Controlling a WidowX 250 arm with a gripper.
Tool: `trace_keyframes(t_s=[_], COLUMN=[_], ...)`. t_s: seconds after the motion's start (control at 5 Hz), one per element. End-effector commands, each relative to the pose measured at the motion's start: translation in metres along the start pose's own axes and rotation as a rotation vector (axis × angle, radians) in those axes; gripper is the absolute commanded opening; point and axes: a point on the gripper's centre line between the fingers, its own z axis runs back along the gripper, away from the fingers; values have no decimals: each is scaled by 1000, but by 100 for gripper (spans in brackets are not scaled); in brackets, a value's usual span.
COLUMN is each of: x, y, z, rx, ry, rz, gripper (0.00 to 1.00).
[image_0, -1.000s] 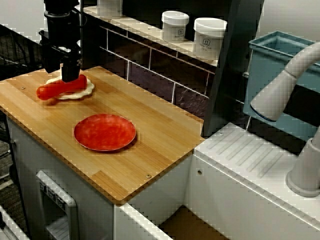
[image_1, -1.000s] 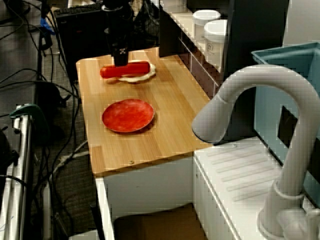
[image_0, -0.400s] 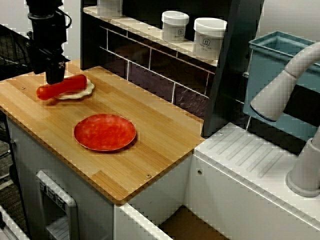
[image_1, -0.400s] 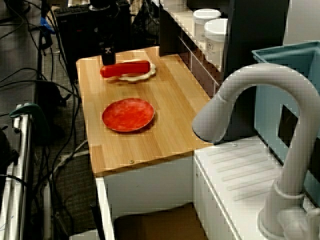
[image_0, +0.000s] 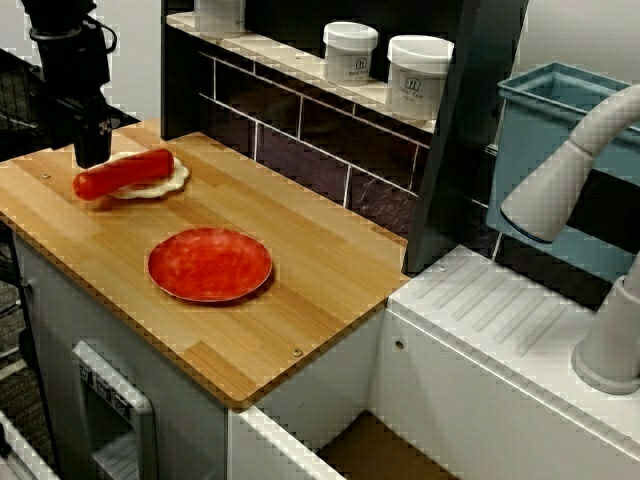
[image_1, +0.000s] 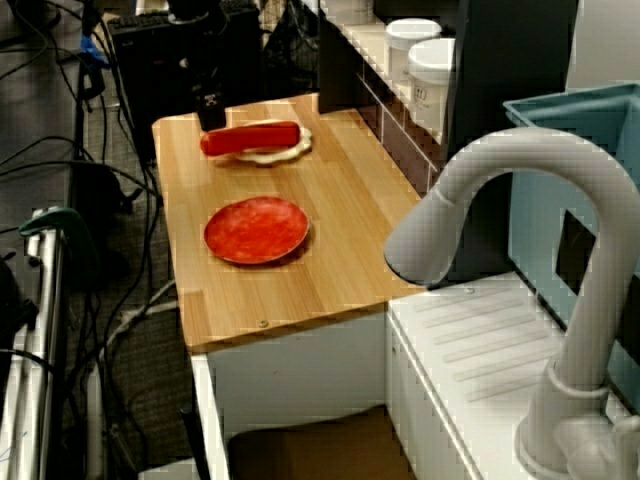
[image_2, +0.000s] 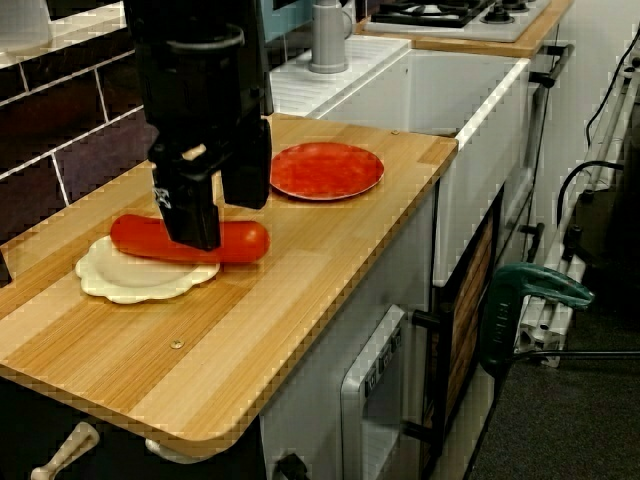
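The gripper (image_0: 92, 152) is up in the upper left of the view along the tiled wall, hanging over the left tip of the red sausage (image_0: 125, 172). That is a clear shift from a second ago, when it stood over the sausage's middle, and it has slid steadily left through the frames in between. The sausage has not budged: it lies lengthwise across the cream scalloped plate (image_0: 168, 183), its left end poking past the rim onto the wooden counter (image_0: 310, 290). In the view from the counter's end, the gripper (image_2: 220, 215) fills the upper left, its two black fingers (image_2: 190, 215) standing apart with nothing clamped between them. The near finger crosses in front of the sausage (image_2: 245, 242), but I can't tell from here whether they touch. From behind the faucet, the gripper (image_1: 210, 112) sits top centre-left, just above and to the left of the sausage (image_1: 250, 138) at the far end of the counter. The red plate (image_0: 210, 264) lies bare at mid-counter, well apart from the sausage and unmoved. Three white jars (image_0: 418, 75) stand on the shelf along the top, the teal bin (image_0: 560, 140) sits at the right, and the grey faucet (image_0: 565, 185) curves in from the right edge.
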Motion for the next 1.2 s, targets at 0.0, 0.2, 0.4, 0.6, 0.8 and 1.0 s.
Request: trace_keyframes(t_s=[0.0,0.2,0.4,0.6,0.8,1.0], x=[0,6,7,6,4,-2], y=[-15,-15,-9,-9,-9,-11], z=[5,8,5,-3,-4,-4], rx=[11,2,-20,-7,-5,-2], ry=[-36,-34,-20,-10,-10,-15], rz=[70,86,129,120,121,115], gripper=[100,100,100,100,100,100])
